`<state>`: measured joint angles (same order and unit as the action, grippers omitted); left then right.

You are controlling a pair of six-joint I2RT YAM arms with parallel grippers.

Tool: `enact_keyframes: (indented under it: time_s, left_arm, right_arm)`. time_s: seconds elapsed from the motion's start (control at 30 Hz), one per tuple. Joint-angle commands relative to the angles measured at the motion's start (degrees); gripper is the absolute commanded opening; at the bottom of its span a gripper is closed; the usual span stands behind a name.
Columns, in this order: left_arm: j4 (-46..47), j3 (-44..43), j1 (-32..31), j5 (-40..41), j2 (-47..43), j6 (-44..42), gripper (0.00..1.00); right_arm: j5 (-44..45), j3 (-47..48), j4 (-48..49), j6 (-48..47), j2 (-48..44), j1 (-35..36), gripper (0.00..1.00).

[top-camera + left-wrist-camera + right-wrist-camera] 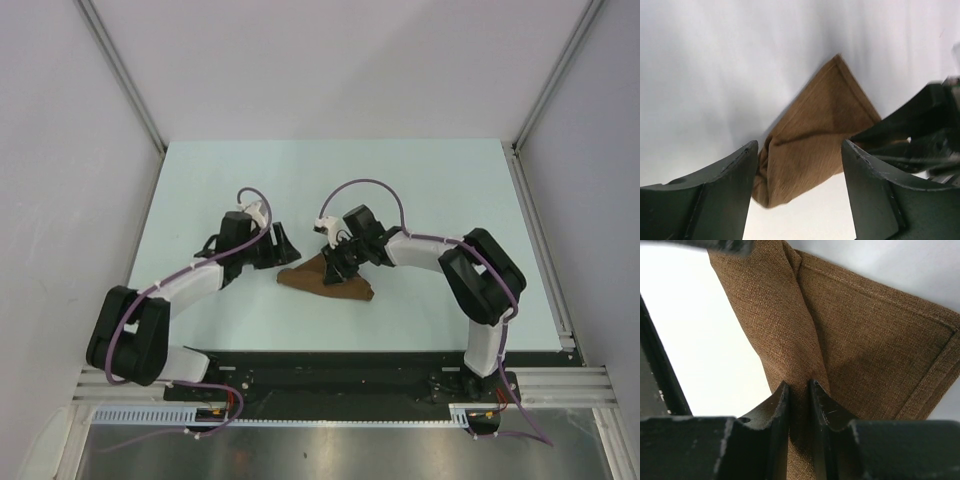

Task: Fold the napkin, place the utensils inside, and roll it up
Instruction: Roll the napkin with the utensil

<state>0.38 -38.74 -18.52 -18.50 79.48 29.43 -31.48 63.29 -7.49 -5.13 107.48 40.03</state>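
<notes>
Left jaws spread wide at the pointed left end of the napkin (322,282), gripping nothing. Napkin folded and bunched on the pale counter (430,180), midway between both arms. Right jaws narrow, pinching a raised ridge of the napkin, with the cloth to its right lying flat

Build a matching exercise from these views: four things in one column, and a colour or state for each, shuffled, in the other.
Things:
1. left gripper
2. right gripper
3. napkin
4. table

Colours or states:
A. pale green-blue
B. jaws wide apart
C. brown
D. pinching a fold of cloth

Pairs: 1-B, 2-D, 3-C, 4-A
</notes>
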Motion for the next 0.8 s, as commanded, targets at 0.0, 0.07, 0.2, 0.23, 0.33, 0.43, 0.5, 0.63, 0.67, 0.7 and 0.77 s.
enact_keyframes:
  time_s: [0.0,0.07,0.2,0.23,0.33,0.43,0.5,0.63,0.67,0.7,0.77]
  left_arm:
    - [4.27,4.98,-0.11,0.92,-4.68,0.01,0.71]
    - [5.85,6.66,-0.02,0.84,-5.39,0.36,0.69]
    - [8.31,7.80,-0.20,-0.30,-5.22,1.42,0.65]
    - [8.93,7.80,-0.20,-0.39,-4.95,1.51,0.62]
    - [8.94,6.84,-0.20,-1.10,-3.11,0.98,0.53]
    - [8.23,5.35,-0.20,-1.27,-1.27,0.10,0.41]
    - [7.88,4.03,-0.20,-1.71,0.05,-0.51,0.36]
    - [7.44,3.06,-0.20,-3.81,3.75,-0.69,0.24]
    - [7.87,3.23,-0.20,-4.00,4.45,-0.43,0.24]
    - [8.49,3.49,-0.20,-4.17,4.80,-0.17,0.23]
    - [8.85,3.50,-0.20,-3.82,5.85,-0.07,0.21]
  right_arm:
    - [0.72,-0.97,-3.68,1.34,5.10,-1.01,0.20]
    - [0.20,-0.62,-3.68,1.61,6.16,-1.53,0.20]
    - [-0.33,-0.01,-3.94,1.87,7.92,-1.97,0.20]
    - [-0.33,0.17,-4.03,1.96,8.35,-2.06,0.20]
    - [-1.03,0.17,-3.68,2.22,9.15,-2.41,0.20]
    - [-1.12,0.35,-3.59,2.49,9.68,-2.68,0.20]
    - [-1.30,0.43,-3.50,2.66,9.76,-2.94,0.20]
    - [-1.30,0.87,-3.59,2.84,9.85,-3.12,0.20]
    - [-1.21,0.96,-3.76,2.84,9.85,-3.20,0.20]
    - [-1.30,1.05,-3.85,2.84,9.85,-3.20,0.21]
    - [-1.30,1.05,-3.76,3.19,9.50,-3.29,0.23]
